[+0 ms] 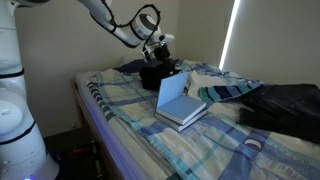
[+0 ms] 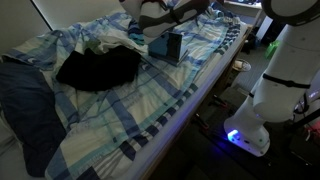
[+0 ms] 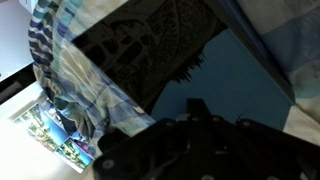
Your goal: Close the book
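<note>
book (image 1: 173,95) stood half-open, cover up, just below gripper (image 1: 162,76) | jaw spread: shut | plaid bedsheet (image 1: 125,120) underneath

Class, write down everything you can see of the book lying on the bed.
The book is a thick hardback lying open on another book on the plaid bedcover. Its blue-grey cover stands nearly upright, and the pale block of pages lies flat below it. It looks like stiff board and paper. In both exterior views it sits about mid-bed, near a black cloth. The claw hangs above and behind the raised cover. Whether it touches the book cannot be told.
</note>
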Controlling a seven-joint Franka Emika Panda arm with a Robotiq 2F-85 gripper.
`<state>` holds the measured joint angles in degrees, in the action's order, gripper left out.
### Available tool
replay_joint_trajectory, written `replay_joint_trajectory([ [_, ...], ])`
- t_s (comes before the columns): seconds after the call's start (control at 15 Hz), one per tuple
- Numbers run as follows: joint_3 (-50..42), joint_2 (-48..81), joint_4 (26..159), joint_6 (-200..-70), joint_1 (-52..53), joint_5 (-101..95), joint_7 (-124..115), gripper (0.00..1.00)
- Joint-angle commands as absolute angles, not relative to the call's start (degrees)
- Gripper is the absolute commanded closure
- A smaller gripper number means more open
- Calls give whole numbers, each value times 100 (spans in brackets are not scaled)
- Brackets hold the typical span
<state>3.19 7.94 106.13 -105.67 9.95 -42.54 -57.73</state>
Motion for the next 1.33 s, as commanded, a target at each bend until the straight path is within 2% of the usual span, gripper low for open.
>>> replay_joint_trajectory([
  [0.0, 261, 542, 11051, -10575, 796, -4262, -5990, 100],
  [1.0, 310, 177, 11551, -10566, 609, -3808, -5894, 100],
  [1.27, 375, -207, 11916, -10631, 627, -3656, -5880, 94],
])
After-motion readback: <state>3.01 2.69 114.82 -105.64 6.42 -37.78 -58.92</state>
